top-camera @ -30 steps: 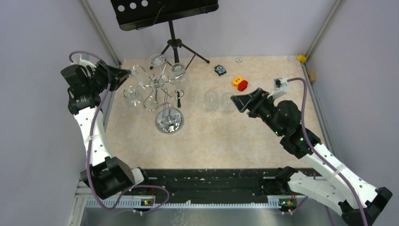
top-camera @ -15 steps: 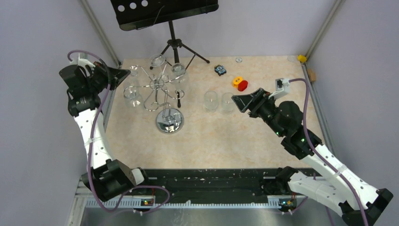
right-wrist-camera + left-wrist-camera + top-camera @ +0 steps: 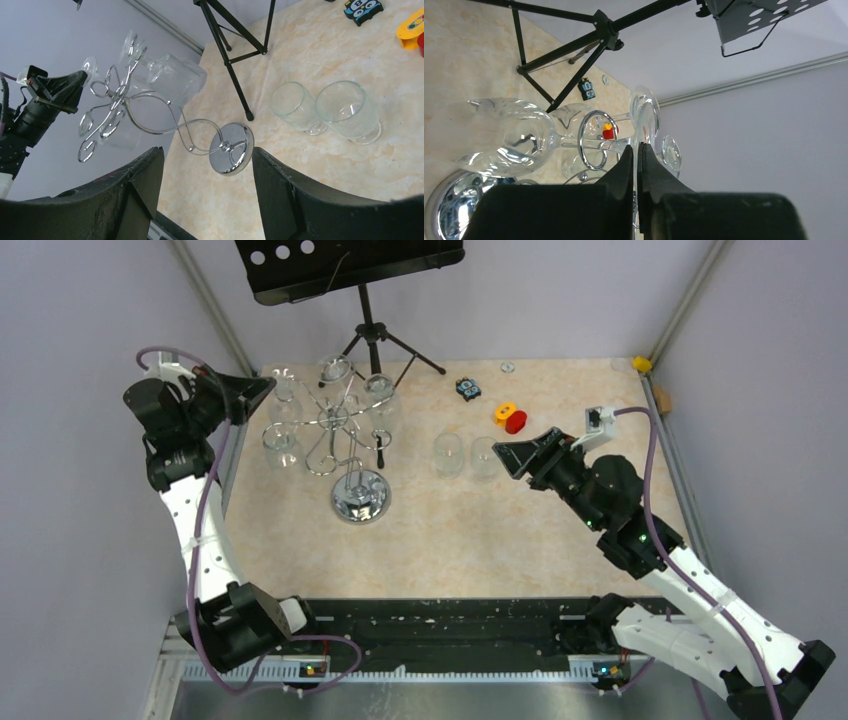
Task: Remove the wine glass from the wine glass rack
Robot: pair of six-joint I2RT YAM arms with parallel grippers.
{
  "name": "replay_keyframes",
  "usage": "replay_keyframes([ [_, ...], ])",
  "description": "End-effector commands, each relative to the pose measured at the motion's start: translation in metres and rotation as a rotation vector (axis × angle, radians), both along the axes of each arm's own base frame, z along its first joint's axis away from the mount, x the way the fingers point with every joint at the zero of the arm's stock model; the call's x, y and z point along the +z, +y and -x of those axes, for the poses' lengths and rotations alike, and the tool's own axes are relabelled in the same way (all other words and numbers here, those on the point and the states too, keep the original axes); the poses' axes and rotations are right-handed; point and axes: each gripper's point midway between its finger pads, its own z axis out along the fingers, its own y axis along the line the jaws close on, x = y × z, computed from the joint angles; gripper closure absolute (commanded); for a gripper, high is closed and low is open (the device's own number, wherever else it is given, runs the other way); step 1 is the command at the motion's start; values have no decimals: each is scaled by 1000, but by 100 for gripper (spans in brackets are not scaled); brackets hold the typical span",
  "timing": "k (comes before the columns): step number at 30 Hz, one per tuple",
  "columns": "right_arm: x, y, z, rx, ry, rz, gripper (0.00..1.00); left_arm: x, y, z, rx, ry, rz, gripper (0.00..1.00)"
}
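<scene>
The chrome wine glass rack [image 3: 360,496] stands left of the table's middle, its loop arms [image 3: 335,421] carrying several clear glasses. My left gripper [image 3: 264,387] is at the rack's far-left arm. In the left wrist view its jaws [image 3: 635,148] are shut on the thin foot [image 3: 644,114] of a wine glass [image 3: 506,136], whose stem runs through a chrome loop [image 3: 592,140]. To the right, my right gripper [image 3: 503,455] hangs open with nothing between its fingers [image 3: 207,151]. The rack's mirrored base [image 3: 232,149] shows beyond them.
Two glasses [image 3: 448,453] [image 3: 484,457] stand on the table just left of the right gripper. A black tripod music stand [image 3: 371,332] is behind the rack. A small owl figure [image 3: 468,389] and a yellow and red toy [image 3: 510,417] lie at the back right.
The left gripper has shut on the glass foot and risen slightly. The right gripper has barely moved.
</scene>
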Motion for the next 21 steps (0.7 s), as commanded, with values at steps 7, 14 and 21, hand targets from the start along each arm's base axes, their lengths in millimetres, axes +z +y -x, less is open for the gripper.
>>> replay_keyframes([
  [7,16,-6,-1,-23,-45,-38,34,43,-2,-3,-16,-195,-25,100],
  [14,15,0,-1,0,-47,-42,31,42,-16,-8,-100,-212,-12,100],
  [21,15,-1,-1,-4,-46,-44,30,39,-26,-6,-149,-195,7,100],
])
